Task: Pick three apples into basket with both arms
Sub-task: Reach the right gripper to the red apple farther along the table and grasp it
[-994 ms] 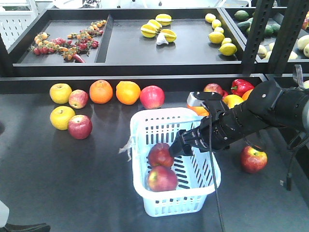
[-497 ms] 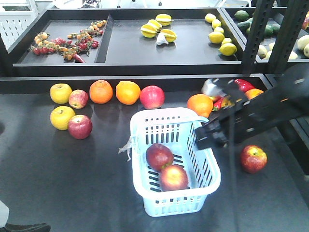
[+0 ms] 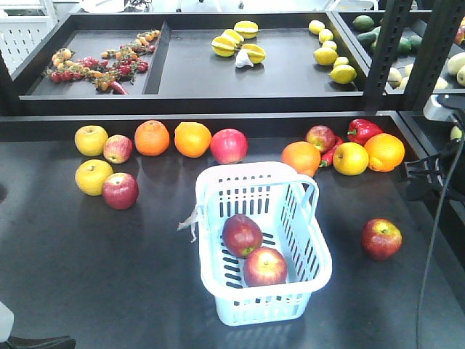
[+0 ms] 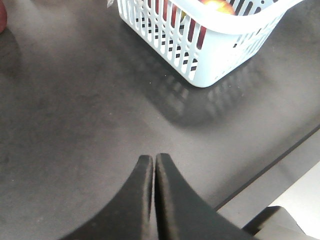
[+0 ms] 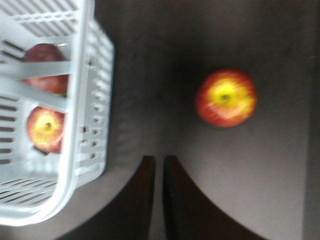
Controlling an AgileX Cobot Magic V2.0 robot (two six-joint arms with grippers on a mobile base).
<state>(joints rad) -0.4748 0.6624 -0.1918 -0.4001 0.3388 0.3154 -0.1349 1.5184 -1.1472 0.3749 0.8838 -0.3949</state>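
The pale blue-white basket (image 3: 312, 270) stands mid-table and holds two dark red apples, one (image 3: 242, 234) behind the other (image 3: 264, 266). A third red apple (image 3: 381, 238) with a yellow top (image 5: 226, 97) lies on the table to the basket's right. My right gripper (image 5: 159, 159) hovers above the table to the right of that apple, shut with nothing in it. Only a dark part of the right arm (image 3: 418, 176) shows at the front view's right edge. My left gripper (image 4: 153, 157) is shut and empty over bare table in front of the basket (image 4: 210, 55).
Along the back of the table lie yellow apples (image 3: 91, 139), oranges (image 3: 152, 137), more red apples (image 3: 229, 145) and a red pepper (image 3: 363, 131). Another red apple (image 3: 120, 190) sits at the left. A raised shelf (image 3: 218, 102) with fruit runs behind. The table's edge (image 4: 270, 165) is near the left gripper.
My right arm has drawn back from over the basket to the right edge of the front view, leaving the apple inside. The two apples in the basket shifted slightly.
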